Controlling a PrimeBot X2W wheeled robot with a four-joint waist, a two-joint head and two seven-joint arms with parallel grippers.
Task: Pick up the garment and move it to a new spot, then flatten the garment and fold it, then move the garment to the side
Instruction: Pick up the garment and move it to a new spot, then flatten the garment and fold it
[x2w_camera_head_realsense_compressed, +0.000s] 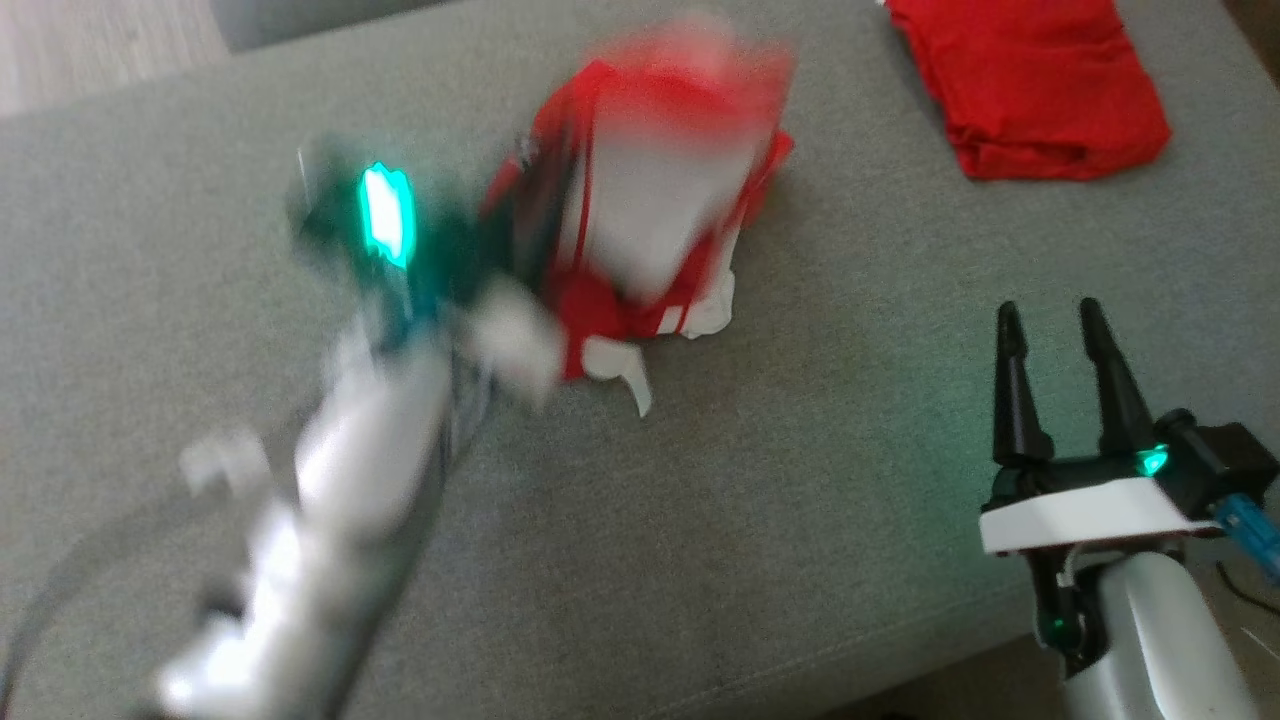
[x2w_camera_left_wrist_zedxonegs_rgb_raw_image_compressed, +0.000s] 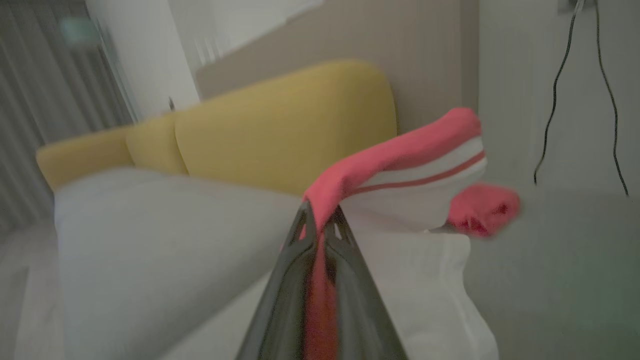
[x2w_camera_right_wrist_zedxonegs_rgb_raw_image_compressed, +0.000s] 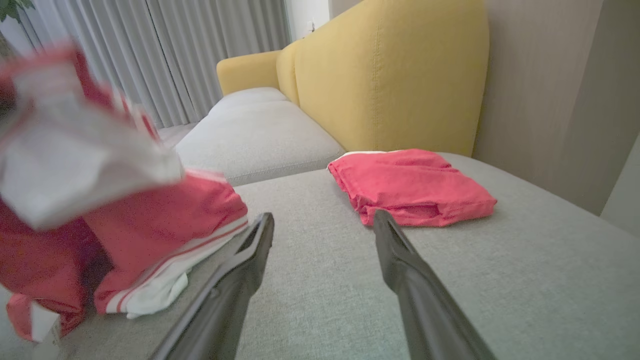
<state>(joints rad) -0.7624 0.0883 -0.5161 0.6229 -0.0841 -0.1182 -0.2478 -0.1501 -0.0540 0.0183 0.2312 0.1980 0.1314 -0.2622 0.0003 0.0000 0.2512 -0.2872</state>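
While the left gripper (x2w_camera_left_wrist_zedxonegs_rgb_raw_image_compressed: 322, 216) is clamped on a fold of the red-and-white garment (x2w_camera_head_realsense_compressed: 650, 220), the cloth hangs bunched, its lower edge on the grey cushion (x2w_camera_head_realsense_compressed: 800, 520). To the right, the right gripper (x2w_camera_head_realsense_compressed: 1050, 325) hovers spread and empty, with a folded red cloth (x2w_camera_head_realsense_compressed: 1030, 85) beyond.

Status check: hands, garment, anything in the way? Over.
Left hand shut on red-and-white garment, held up, lower edge on grey cushion. Right hand open, empty. Folded red cloth at far right corner, apart from garment.
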